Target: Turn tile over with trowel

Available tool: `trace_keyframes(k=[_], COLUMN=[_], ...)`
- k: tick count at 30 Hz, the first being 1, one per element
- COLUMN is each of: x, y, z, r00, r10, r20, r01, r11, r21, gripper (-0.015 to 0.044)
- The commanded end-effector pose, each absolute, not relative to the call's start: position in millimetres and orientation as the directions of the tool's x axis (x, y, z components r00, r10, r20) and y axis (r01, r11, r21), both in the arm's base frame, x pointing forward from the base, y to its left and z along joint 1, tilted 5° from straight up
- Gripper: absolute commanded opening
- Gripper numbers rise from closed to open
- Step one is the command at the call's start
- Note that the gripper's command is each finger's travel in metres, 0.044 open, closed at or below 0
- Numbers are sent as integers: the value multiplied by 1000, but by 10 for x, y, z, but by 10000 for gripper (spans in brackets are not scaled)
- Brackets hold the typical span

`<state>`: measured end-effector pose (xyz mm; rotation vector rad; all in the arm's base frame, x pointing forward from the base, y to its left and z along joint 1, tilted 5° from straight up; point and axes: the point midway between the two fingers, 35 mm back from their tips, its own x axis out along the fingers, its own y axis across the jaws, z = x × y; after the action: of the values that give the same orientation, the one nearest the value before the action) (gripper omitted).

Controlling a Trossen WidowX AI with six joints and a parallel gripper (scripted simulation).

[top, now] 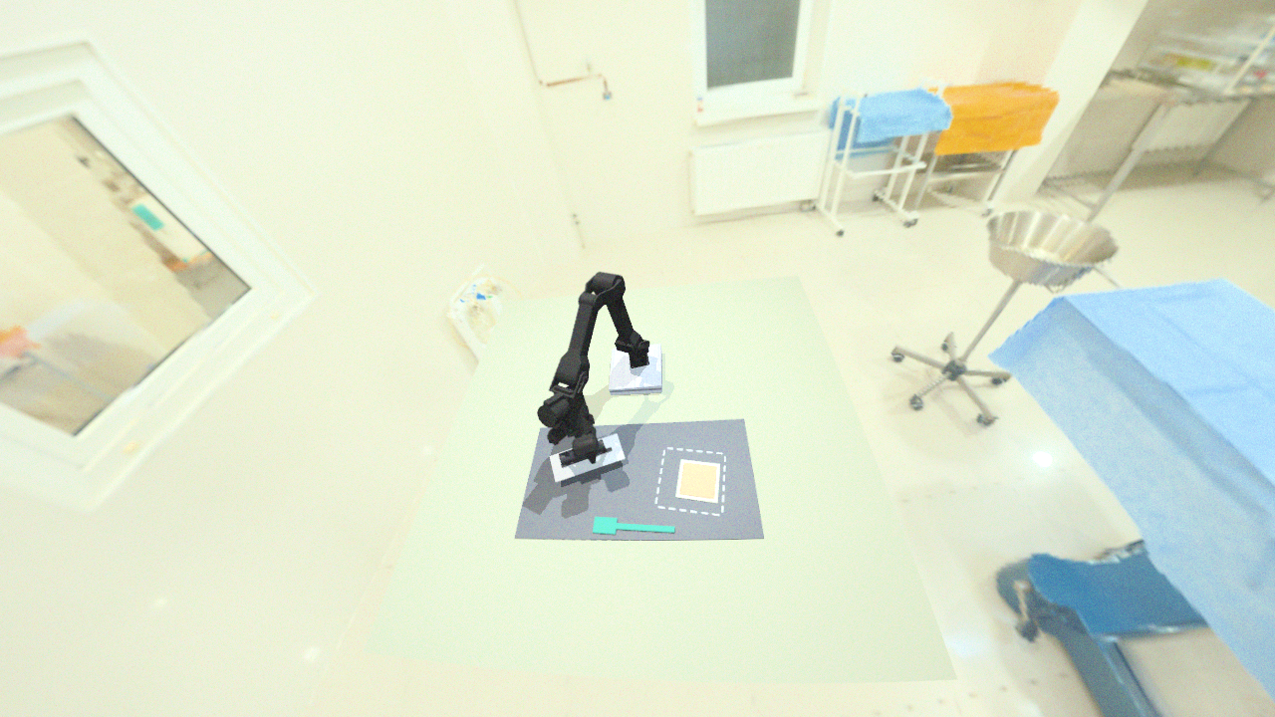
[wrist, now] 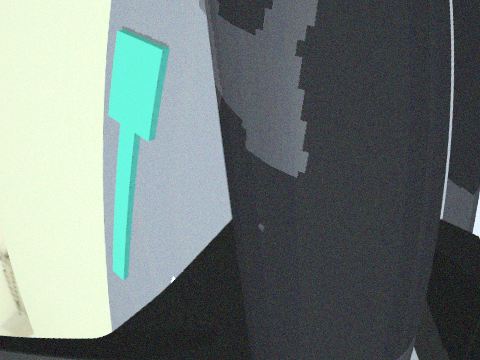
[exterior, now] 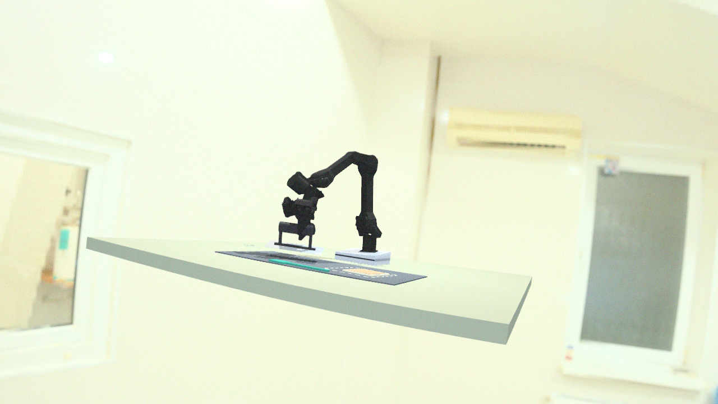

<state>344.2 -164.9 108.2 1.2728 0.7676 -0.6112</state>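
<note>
The teal trowel (top: 633, 528) (exterior: 307, 265) (wrist: 136, 100) lies flat near the front edge of the grey mat (top: 744, 526) (exterior: 401, 277) (wrist: 180, 180), with nothing gripping it. The tan tile (top: 697, 481) (exterior: 365, 271) lies flat inside the dashed outline (top: 691, 448) on the mat's right half. My gripper (top: 584, 447) (exterior: 301, 230) is over the mat's left half, shut on the black bar handle (wrist: 334, 174) of a white flat plate tool (top: 588, 465) (exterior: 293, 246). The plate is low at the mat; I cannot tell if it touches.
The arm's white base block (top: 636, 374) (exterior: 362, 255) stands on the pale table (top: 624, 605) (exterior: 451, 301) behind the mat. A steel bowl stand (top: 1047, 245) and a blue-draped table (top: 1185, 400) stand off to the right.
</note>
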Motion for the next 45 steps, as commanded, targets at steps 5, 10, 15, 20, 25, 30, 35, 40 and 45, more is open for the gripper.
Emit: trace_keyframes(k=[5,10,15,20,25,30,35,40,45], x=[3300,3188,3065,2933,2913,2915,2923,2930,2937], y=[-1958,-2136,-2321,-2512,-2539,-2540,-2549,-2557,-2563], z=[1053,1049,1068,1107,1113,1103,1025,945,864], r00=[619,639,674,720,727,727,727,727,727], r10=[141,212,270,309,313,313,312,312,312], r20=[-772,-739,-688,-621,-611,-611,-611,-611,-612], r01=[719,666,597,516,504,504,504,505,505], r11=[293,328,349,360,361,361,361,361,361], r21=[630,670,722,777,784,784,784,784,784], gripper=[0,0,0,0,0,0,0,0,0])
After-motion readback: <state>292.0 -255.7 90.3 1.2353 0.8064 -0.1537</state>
